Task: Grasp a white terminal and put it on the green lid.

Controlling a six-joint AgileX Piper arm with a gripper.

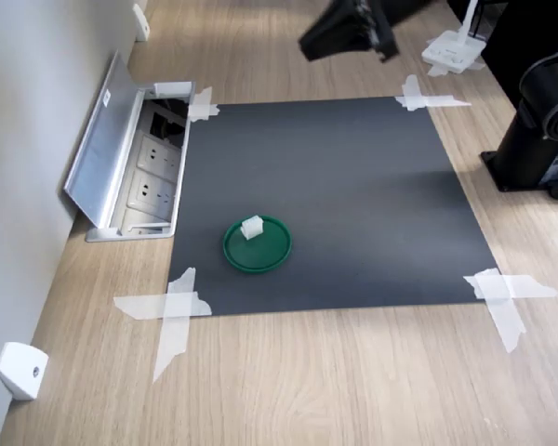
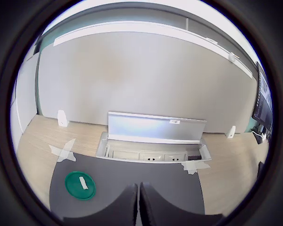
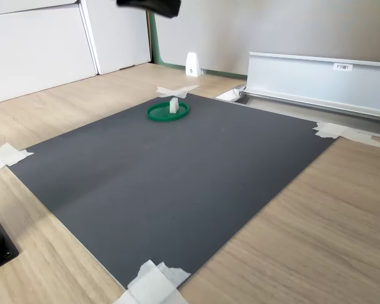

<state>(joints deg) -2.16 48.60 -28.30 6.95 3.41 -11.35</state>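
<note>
1. The terminal [image 1: 252,226] sits on the green lid [image 1: 257,246], inside its rim and toward the edge facing the socket box in the first exterior view; in the second exterior view it stands upright on the lid [image 3: 168,112].
2. The lid lies flat on a dark grey mat [image 1: 335,195], near the mat's near-left corner in the first exterior view and near the far-left corner in the second exterior view.
3. The gripper [image 2: 137,202] is raised well above the mat and well apart from the lid; in the wrist view its two fingers [image 2: 125,207] are pressed together with only a thin seam between them, and nothing is held.
4. In the first exterior view the gripper shows as a dark blurred shape [image 1: 349,30] at the far edge; in the second exterior view only a dark piece [image 3: 151,6] shows at the top.
5. White tape strips [image 1: 172,311] hold down the mat's corners on the wooden table [image 1: 307,381].
6. A socket box [image 1: 149,177] with its metal flap open is set into the table just beside the mat's left edge in the first exterior view.
7. A white wedge-shaped bracket [image 1: 21,370] stands against the wall at the near left of the first exterior view.
</note>
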